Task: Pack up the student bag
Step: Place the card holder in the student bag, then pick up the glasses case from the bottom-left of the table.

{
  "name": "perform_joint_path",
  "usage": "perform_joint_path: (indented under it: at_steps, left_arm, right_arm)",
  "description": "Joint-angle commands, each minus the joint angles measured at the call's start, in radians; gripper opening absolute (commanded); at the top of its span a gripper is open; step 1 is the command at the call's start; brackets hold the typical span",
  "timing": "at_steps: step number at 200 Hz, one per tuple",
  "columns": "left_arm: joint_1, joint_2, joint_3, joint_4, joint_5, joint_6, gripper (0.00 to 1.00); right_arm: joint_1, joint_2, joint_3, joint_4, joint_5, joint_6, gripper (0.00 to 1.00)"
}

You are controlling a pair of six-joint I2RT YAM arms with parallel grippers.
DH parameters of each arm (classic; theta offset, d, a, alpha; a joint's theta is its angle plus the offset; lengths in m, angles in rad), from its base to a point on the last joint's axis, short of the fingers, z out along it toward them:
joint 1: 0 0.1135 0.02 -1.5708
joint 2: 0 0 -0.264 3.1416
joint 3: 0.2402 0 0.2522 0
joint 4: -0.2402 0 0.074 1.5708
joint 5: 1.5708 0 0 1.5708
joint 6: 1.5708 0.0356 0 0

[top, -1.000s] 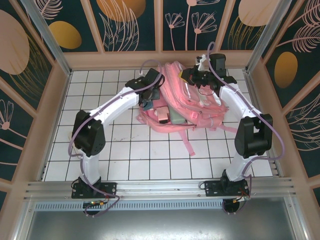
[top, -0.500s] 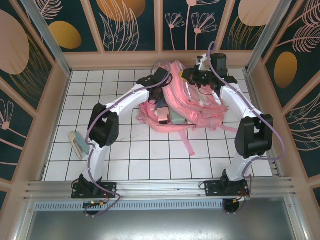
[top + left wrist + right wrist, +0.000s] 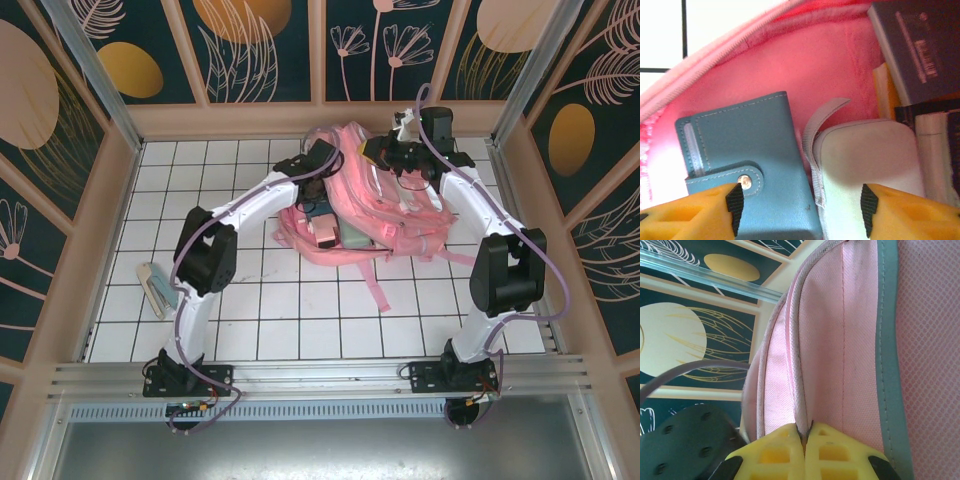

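The student bag (image 3: pixel 405 215), a big pink backpack, lies at the back middle of the tiled table, its mouth facing left. My left gripper (image 3: pixel 317 203) reaches into that mouth. In the left wrist view it (image 3: pixel 801 207) stands open over a blue snap wallet (image 3: pixel 745 155) and a white zip case (image 3: pixel 870 160), gripping neither. Both rest against the pink lining (image 3: pixel 805 65) beside a dark book (image 3: pixel 925 45). My right gripper (image 3: pixel 376 150) is at the bag's top. It (image 3: pixel 805 432) is shut on a fold of the bag's pink edge (image 3: pixel 805 365).
A pale striped case (image 3: pixel 158 287) lies on the tiles at the left, near the left arm's elbow. The bag's straps (image 3: pixel 375 285) trail toward the front. A small pink box (image 3: pixel 325 232) and a pale green item (image 3: pixel 357 236) sit at the bag's mouth. Tall walls line the back and sides of the table.
My left gripper has opened inside the bag, letting go of the blue wallet. Its arm had pushed further in. The right gripper keeps its hold on the bag's edge.
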Motion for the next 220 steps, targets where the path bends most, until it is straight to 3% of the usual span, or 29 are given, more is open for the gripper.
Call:
perform_joint_path:
  at_steps: [1, 39, 111, 166, 220]
  left_arm:
    - [0.014, -0.134, -0.040, -0.025, -0.051, -0.021, 0.69]
    - [0.080, -0.324, -0.267, -0.011, -0.119, -0.082, 0.69]
    - [0.286, -0.678, -0.729, -0.014, -0.230, -0.212, 0.64]
    - [0.427, -0.846, -0.997, -0.047, -0.280, -0.269, 0.57]
    - [0.621, -0.973, -1.134, -0.079, -0.334, -0.246, 0.49]
  right_arm:
    - [-0.001, -0.073, -0.001, 0.093, -0.045, -0.010, 0.00]
    - [0.014, -0.067, -0.005, 0.099, -0.045, -0.014, 0.00]
    - [0.059, -0.028, 0.022, 0.103, -0.043, -0.023, 0.00]
    - [0.077, -0.003, 0.045, 0.093, -0.047, -0.030, 0.00]
    - [0.090, 0.023, 0.078, 0.067, -0.044, -0.034, 0.00]
